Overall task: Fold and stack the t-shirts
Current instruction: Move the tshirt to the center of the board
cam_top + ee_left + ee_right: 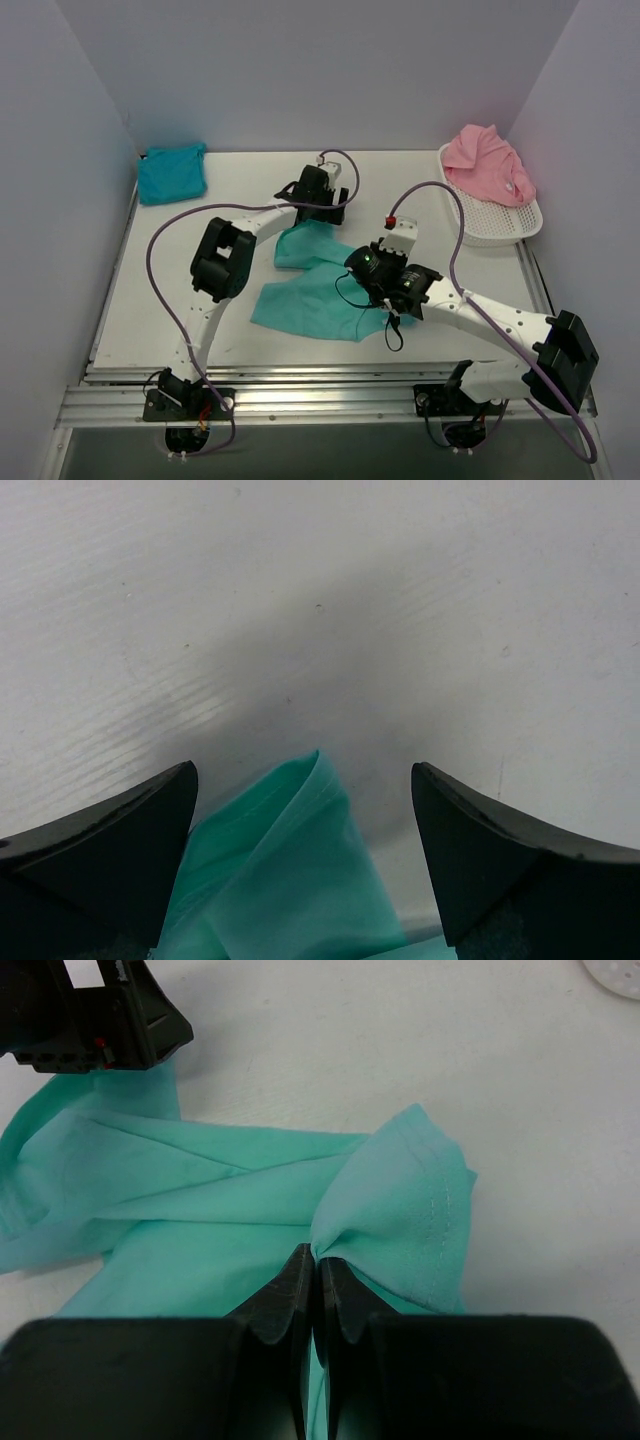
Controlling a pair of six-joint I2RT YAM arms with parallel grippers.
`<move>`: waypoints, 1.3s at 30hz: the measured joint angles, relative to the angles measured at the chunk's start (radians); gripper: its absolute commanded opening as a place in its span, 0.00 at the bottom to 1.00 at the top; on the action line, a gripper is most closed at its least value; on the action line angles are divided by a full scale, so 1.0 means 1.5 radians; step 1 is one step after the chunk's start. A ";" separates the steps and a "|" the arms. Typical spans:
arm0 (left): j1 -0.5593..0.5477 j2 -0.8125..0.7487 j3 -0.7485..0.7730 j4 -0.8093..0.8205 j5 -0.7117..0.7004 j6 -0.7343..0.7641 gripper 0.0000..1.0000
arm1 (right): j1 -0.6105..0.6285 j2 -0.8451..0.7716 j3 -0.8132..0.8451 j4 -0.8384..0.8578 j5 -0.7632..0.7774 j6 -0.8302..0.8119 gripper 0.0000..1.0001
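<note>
The sea-green t-shirt (312, 290) lies crumpled on the white table's middle. My right gripper (366, 264) is shut on a bunched fold of it (400, 1190), with the jaws pressed together (317, 1252). My left gripper (301, 207) is open over the shirt's far corner. A peak of green cloth (290, 860) rises between its spread fingers (120, 850) without being pinched. The left gripper also shows in the right wrist view (100, 1015). The turquoise-blue t-shirt (172, 172) lies folded at the back left. The pink t-shirt (488, 163) sits heaped in the basket.
The white plastic mesh basket (505, 228) stands at the back right, near the right wall. Purple cables loop above both arms. The table's metal rail runs along the near edge (320, 395).
</note>
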 measured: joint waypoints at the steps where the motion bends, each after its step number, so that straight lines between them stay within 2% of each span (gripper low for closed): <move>1: -0.002 0.004 0.005 0.000 0.000 0.001 0.92 | 0.000 0.000 0.000 0.000 0.001 0.000 0.00; 4: -0.008 0.014 0.025 -0.012 -0.004 0.002 0.74 | 0.000 0.000 0.000 0.000 0.003 0.002 0.00; 6: -0.010 0.020 0.034 -0.019 -0.007 0.004 0.69 | 0.000 0.000 0.000 -0.001 0.004 0.003 0.00; 10: -0.014 0.021 0.036 -0.029 -0.019 0.005 0.65 | 0.000 -0.001 0.000 -0.001 0.007 0.004 0.00; 22: -0.019 0.010 0.029 -0.062 -0.092 0.008 0.65 | 0.000 -0.012 -0.007 -0.007 0.009 0.012 0.00; 25: -0.019 0.009 0.029 -0.074 -0.109 0.015 0.48 | 0.000 -0.013 -0.010 -0.009 0.009 0.013 0.00; 28: -0.019 0.009 0.029 -0.078 -0.121 0.017 0.38 | 0.000 -0.013 -0.010 -0.010 0.010 0.014 0.00; 29: -0.019 0.009 0.029 -0.079 -0.126 0.017 0.24 | 0.000 -0.013 -0.010 -0.010 0.010 0.014 0.00; 31: -0.019 0.009 0.029 -0.080 -0.131 0.014 0.07 | 0.000 -0.013 -0.010 -0.010 0.011 0.015 0.00; 33: -0.019 0.009 0.029 -0.080 -0.134 0.014 0.03 | 0.000 -0.013 -0.011 -0.010 0.012 0.016 0.00; 36: -0.019 0.007 0.026 -0.077 -0.140 0.012 0.02 | 0.000 -0.012 -0.013 -0.010 0.018 0.017 0.00; 39: -0.020 -0.026 -0.027 -0.057 -0.150 0.009 0.02 | -0.003 -0.010 -0.011 -0.012 0.031 0.012 0.00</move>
